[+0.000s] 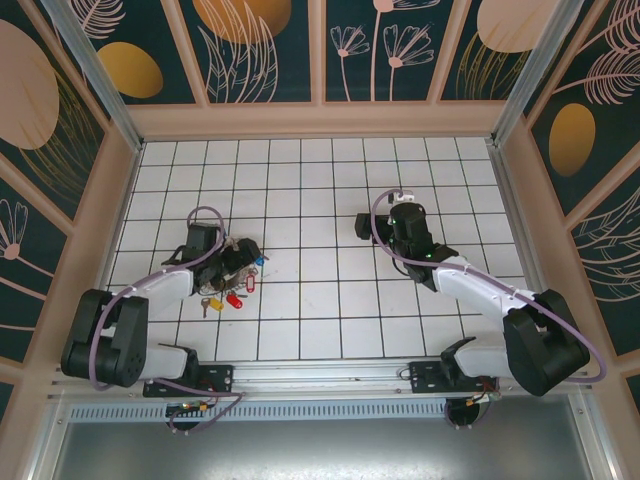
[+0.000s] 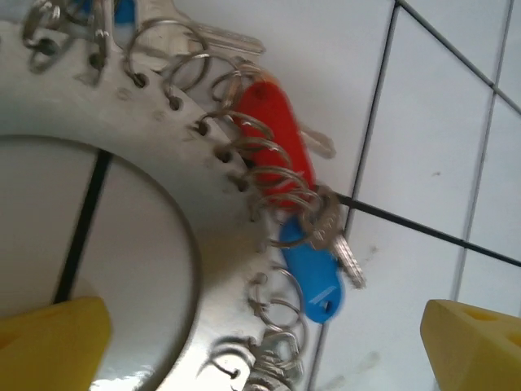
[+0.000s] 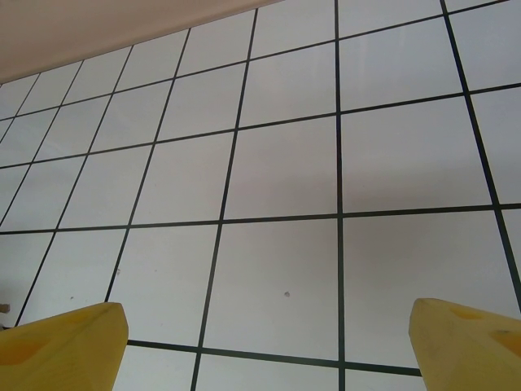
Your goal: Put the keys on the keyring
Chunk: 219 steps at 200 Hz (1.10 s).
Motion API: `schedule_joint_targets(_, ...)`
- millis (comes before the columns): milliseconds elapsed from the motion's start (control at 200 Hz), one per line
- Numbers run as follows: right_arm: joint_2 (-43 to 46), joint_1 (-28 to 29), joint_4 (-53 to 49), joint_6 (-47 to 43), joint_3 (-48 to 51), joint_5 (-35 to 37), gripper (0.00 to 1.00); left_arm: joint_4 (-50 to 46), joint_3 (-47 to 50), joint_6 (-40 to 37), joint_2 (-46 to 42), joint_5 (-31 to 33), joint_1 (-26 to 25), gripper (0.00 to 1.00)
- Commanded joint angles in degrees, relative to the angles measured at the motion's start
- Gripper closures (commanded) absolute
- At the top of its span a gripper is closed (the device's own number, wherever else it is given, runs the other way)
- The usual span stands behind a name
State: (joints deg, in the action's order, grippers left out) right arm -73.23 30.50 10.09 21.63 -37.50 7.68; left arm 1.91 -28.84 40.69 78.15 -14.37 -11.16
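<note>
The keyring point(image 2: 207, 244) is a flat grey ring with holes along its rim, lying on the tiles. Small split rings hang from those holes. Keys with a red tag point(image 2: 273, 134) and a blue tag point(image 2: 313, 277) lie at its outer edge, joined to those split rings. My left gripper point(image 2: 264, 358) hovers open just above the ring, one yellow fingertip point(image 2: 49, 346) over its centre, the other outside it. From above, the left gripper point(image 1: 228, 255) covers most of the ring. Loose keys with red tags point(image 1: 238, 297) and a yellowish one point(image 1: 210, 304) lie in front of it. My right gripper point(image 1: 363, 226) is open over bare tiles.
The white tiled floor point(image 3: 277, 163) has black grid lines. Wooden walls enclose it at the back point(image 1: 320, 120) and on both sides. A purple cable point(image 1: 205, 212) loops over the left wrist. The tiles between the two arms hold nothing.
</note>
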Motion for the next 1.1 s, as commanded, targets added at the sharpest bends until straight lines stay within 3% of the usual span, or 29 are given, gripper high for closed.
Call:
schedule_joint_targets(0,0.9,0.5,1.0,1.3,0.2,0.8,0.10,5.4,3.2,2.0,2.8,-5.5,-0.3,0.01)
schedule_joint_targets(135,1.7,0.5,1.1,2.4,1.0,1.8,0.10,12.4,3.7,6.6,4.6,-12.0,-1.5,0.01)
schedule_joint_targets(290,3.0,0.5,1.5,3.8,2.1,2.0,0.09,15.4,1.6,10.5,6.3,-14.2,-4.2,0.01)
schedule_joint_targets(440,4.6,-3.0,3.2,7.3,4.3,-2.2,0.09,25.3,0.7,22.3,8.7,-17.4,-8.1,0.01)
schedule_joint_targets(601,7.3,-7.5,5.9,12.0,8.1,-5.8,0.09,26.4,-6.6,25.8,13.2,-17.4,-14.4,0.01)
schedule_joint_targets(746,9.8,-10.9,2.0,14.1,9.5,-6.5,0.09,31.6,-13.8,30.2,18.5,-17.7,-19.7,0.01)
schedule_joint_targets(896,10.7,-14.2,-3.0,12.5,9.9,-14.1,0.09,37.8,-20.0,35.9,25.7,-22.1,-22.5,0.01)
schedule_joint_targets(971,11.4,-14.9,-5.8,11.1,9.7,-15.7,0.10,38.4,-21.8,35.7,26.5,-23.0,-22.4,0.01)
schedule_joint_targets(1091,11.1,-14.6,-9.6,5.9,8.0,-20.7,0.19,29.3,-27.9,28.4,24.5,-23.7,-21.7,0.01)
